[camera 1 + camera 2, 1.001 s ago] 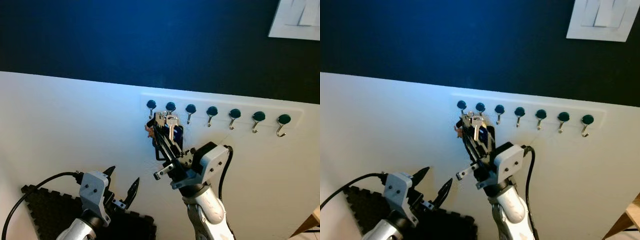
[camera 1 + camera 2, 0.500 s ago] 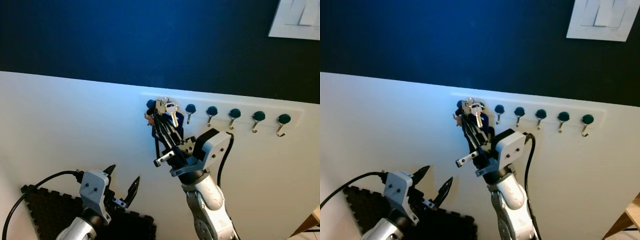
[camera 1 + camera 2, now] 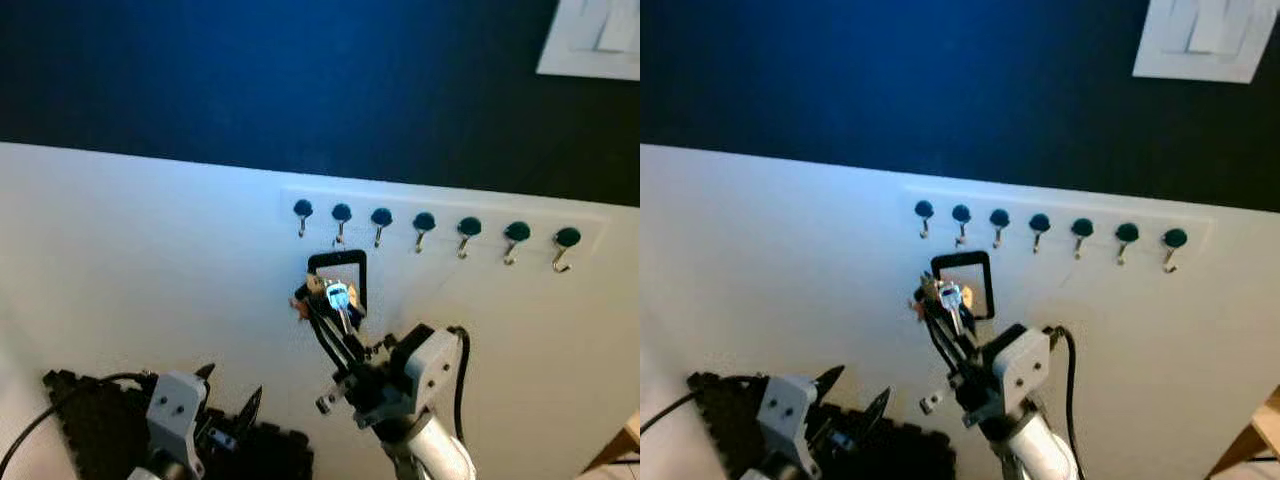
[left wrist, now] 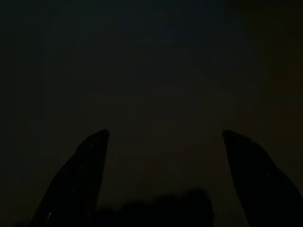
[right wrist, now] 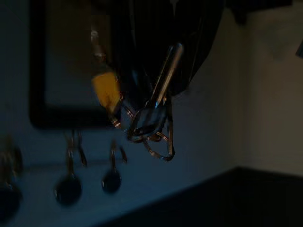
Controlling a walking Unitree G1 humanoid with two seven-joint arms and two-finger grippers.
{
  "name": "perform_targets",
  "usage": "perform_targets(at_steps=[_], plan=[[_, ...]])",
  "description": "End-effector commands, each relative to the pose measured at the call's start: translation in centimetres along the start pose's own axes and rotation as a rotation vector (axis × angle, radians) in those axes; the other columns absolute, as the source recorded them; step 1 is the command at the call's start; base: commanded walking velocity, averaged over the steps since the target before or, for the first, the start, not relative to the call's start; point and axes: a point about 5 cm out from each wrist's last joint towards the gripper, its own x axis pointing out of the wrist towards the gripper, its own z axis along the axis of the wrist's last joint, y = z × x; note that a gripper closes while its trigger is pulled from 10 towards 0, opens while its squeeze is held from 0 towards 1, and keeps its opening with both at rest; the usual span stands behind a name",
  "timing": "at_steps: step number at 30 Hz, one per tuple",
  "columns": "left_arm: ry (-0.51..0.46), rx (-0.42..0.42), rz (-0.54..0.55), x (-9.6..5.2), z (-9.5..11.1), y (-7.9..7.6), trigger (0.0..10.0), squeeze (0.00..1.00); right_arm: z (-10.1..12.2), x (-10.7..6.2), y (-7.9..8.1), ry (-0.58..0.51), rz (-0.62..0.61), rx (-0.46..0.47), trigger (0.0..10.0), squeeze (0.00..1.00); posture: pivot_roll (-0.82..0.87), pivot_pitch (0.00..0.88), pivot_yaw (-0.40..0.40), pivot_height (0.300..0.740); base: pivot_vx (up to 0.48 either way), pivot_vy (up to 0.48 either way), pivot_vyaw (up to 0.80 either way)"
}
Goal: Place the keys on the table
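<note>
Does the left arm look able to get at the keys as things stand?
Probably not without moving: the left gripper hangs low by the dark mat, fingers apart, while the keys are pinched in the right gripper, up near the hook rail. Nothing stands between them.

Row of hooks ran across the wall, below the upper wall band. Small frame sat on the wall just under the second hook from the left. Right claw was in front of the frame's lower left, keys clamped in it, off the hooks. Left claw sat low left, over the floor mat. Switch plate was upper right.
</note>
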Motion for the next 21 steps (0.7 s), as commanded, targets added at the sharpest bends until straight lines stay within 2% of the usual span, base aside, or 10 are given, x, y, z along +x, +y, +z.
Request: perform_targets(at_steps=[1, 3, 9, 10, 11, 12, 13, 16, 19, 21], plan=[[0.065, 0.014, -0.009, -1.0, -1.4, 0.3, 10.0, 0.00, -0.2, -0.9, -0.2, 0.021, -0.006, -0.018, 0.0, 0.00, 0.07, 0.030, 0.013, 0.740, 0.000, 0.000, 0.00], [0.089, 0.015, -0.009, -1.4, -1.9, 0.3, 10.0, 0.00, -0.7, -1.6, -0.3, 0.048, -0.018, -0.016, 0.0, 0.00, 0.06, 0.030, 0.014, 0.740, 0.000, 0.000, 0.00], [0.212, -0.004, 0.040, -3.0, -4.9, 0.7, 10.0, 0.00, -5.5, -6.4, -1.5, 0.295, -0.109, 0.033, 0.0, 0.00, 0.07, 0.028, 0.014, 0.740, 0.000, 0.000, 0.00], [0.212, -0.004, 0.040, -3.0, -4.9, 0.7, 10.0, 0.00, -5.5, -6.4, -1.5, 0.295, -0.109, 0.033, 0.0, 0.00, 0.07, 0.028, 0.014, 0.740, 0.000, 0.000, 0.00], [0.304, -0.029, 0.109, -3.2, -6.8, 1.2, 10.0, 0.00, -7.7, -8.7, -2.7, 0.414, -0.218, 0.050, 0.0, 0.00, 0.07, 0.025, 0.011, 0.740, 0.000, 0.000, 0.00], [0.369, -0.009, 0.153, -3.4, -7.9, 1.5, 10.0, 0.00, -8.9, -9.9, -3.4, 0.470, -0.305, 0.085, 0.0, 0.00, 0.07, 0.025, 0.012, 0.740, 0.000, 0.000, 0.00], [0.369, -0.009, 0.153, -3.4, -7.9, 1.5, 10.0, 0.00, -8.9, -9.9, -3.4, 0.470, -0.305, 0.085, 0.0, 0.00, 0.07, 0.025, 0.012, 0.740, 0.000, 0.000, 0.00], [0.586, -0.081, 0.324, -4.2, -11.3, 2.3, 10.0, 0.00, -12.7, -14.5, -4.7, 0.725, -0.537, 0.166, 0.0, 0.00, 0.07, 0.021, 0.015, 0.740, 0.000, 0.000, 0.00], [0.618, -0.092, 0.352, -4.4, -11.8, 2.3, 10.0, 0.00, -13.3, -15.6, -4.7, 0.784, -0.562, 0.172, 0.0, 0.00, 0.07, 0.021, 0.015, 0.740, 0.000, 0.000, 0.00], [0.717, -0.126, 0.331, -4.6, -13.3, 1.1, 10.0, 0.00, -14.8, -18.7, -4.2, 0.962, -0.616, 0.192, 0.0, 0.00, 0.08, 0.019, 0.012, 0.740, 0.000, 0.000, 0.00]])
